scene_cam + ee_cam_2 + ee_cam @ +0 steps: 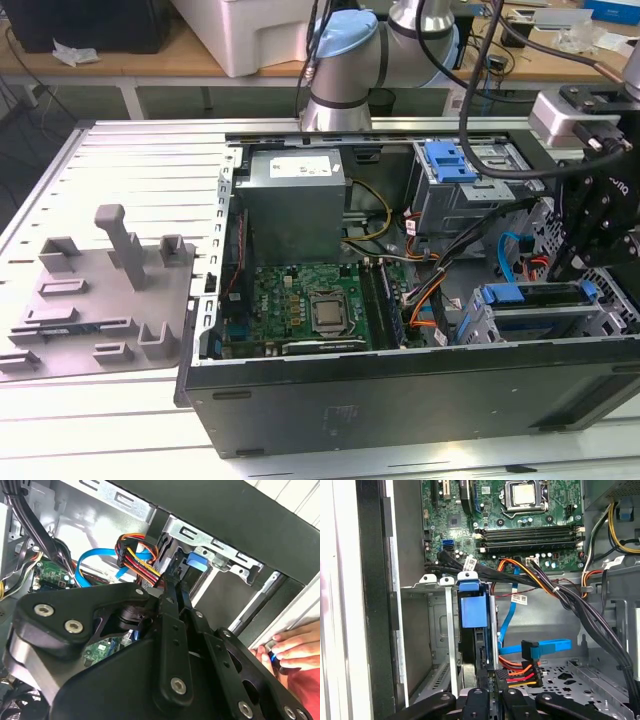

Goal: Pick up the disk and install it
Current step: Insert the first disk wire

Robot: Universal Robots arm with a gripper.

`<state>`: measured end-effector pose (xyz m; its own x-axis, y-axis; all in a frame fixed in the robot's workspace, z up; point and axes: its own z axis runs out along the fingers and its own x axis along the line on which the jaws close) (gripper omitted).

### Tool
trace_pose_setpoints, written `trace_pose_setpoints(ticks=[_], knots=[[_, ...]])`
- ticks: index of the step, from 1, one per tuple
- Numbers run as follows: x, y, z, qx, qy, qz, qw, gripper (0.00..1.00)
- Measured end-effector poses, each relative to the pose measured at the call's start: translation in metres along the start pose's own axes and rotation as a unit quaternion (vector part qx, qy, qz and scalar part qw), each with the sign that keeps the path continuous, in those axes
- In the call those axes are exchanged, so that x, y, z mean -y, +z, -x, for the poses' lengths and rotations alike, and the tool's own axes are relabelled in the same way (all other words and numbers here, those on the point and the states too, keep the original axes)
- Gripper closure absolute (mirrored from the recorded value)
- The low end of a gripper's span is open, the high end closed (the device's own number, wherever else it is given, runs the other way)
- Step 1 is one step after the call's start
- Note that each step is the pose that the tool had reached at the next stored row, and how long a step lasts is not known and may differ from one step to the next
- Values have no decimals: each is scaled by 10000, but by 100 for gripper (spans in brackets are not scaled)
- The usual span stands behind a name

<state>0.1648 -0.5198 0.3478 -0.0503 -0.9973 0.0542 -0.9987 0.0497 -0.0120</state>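
- The pincer [572, 272] is hanging low inside the open computer case [400, 400], over its drive cage [470, 325].
- The disk [530, 296] is sitting on edge in a slot of that cage, directly under the pincer, its blue carrier frame facing up toward it.
- In the first wrist view the pincer [494, 696] is lining up with the long edge of the disk [472, 610], which is running straight away from it between the cage's metal rails.
- In the second wrist view the pincer [172, 587] is reaching almost to the blue end of the disk [197, 562].
- The pincer is nearly together; whether it is clamped on the disk cannot be told here.
- A bundle of orange, red and yellow wires [520, 672] and a flat blue cable [545, 647] are lying just beside the pincer.
- The motherboard [520, 520] is lying beyond the far end of the disk from the pincer.
- A person's hand [295, 645] is resting outside the case wall, behind the pincer's body.
- A grey moulded fixture [100, 300] is sitting on the worktop [100, 430], well apart from the pincer, past the case.
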Motion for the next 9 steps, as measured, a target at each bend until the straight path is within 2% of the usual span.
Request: trace_pose_setpoints(ticks=[5, 9], knots=[[2, 0, -42, 33, 0, 2, 10000, 84], [2, 0, -43, 37, 0, 1, 10000, 84]])
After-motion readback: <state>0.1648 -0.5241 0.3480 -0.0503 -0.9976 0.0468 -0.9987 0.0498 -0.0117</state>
